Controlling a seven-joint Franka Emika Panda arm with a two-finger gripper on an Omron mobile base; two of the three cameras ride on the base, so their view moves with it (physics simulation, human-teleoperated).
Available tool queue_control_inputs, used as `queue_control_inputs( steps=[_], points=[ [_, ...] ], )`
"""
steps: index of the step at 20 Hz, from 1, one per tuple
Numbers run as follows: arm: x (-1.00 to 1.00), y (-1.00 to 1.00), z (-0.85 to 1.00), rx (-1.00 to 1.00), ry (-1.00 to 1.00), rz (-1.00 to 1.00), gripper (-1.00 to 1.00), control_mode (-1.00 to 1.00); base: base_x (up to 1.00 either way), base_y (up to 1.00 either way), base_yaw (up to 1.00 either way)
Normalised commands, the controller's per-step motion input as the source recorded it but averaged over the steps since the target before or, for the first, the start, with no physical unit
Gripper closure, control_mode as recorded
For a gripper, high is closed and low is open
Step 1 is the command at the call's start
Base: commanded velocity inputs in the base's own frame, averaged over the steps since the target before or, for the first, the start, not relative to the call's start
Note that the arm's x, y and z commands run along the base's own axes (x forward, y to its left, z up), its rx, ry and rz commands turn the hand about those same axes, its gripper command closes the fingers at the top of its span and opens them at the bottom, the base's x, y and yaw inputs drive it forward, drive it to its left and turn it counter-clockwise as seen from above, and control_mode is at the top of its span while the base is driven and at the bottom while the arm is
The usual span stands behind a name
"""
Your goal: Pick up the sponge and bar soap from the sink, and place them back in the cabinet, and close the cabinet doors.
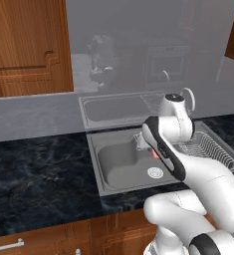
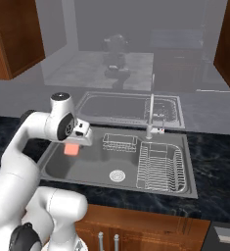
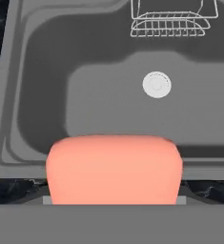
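Soap came first for us: the bar soap (image 3: 114, 169), a salmon-pink block with rounded corners, sat clamped in the gripper (image 2: 73, 145) and hung above the left part of the sink (image 2: 57, 164), clear of the basin floor. We judged it light and stiff, so it would not sag or crush, but smooth and probably slippery, with rounded edges that could let it squirt sideways under an uneven squeeze. We thought the surest hold was across its two broad flat faces near the middle, and from the hand view the fingers seemed closed on it about there, though the bar itself hid the tips. Below it lay the round white drain (image 3: 157, 85), bare, and farther off the wire rack (image 3: 169, 19) at the far wall of the basin. To the right stood the ribbed drainer (image 2: 160, 169) and the tap (image 2: 151, 117). Up at the left we saw part of a reddish-brown cabinet door (image 1: 29, 47), well apart from the soap.
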Motion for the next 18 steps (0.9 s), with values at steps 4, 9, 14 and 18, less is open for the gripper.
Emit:
queue_control_inputs(
  steps=[4,9,14,18],
  points=[
    [-0.66,-0.22,0.38,0.00,0.00,0.00,1.00,-1.00,0.00,0.00,0.00],
    [-0.64,-0.24,0.42,0.00,0.00,0.00,1.00,-1.00,0.00,0.00,0.00],
    [-0.51,-0.12,0.43,0.00,0.00,0.00,1.00,-1.00,0.00,0.00,0.00],
    [-0.35,-0.06,0.42,0.00,0.00,0.00,1.00,-1.00,0.00,0.00,0.00]
  ],
)
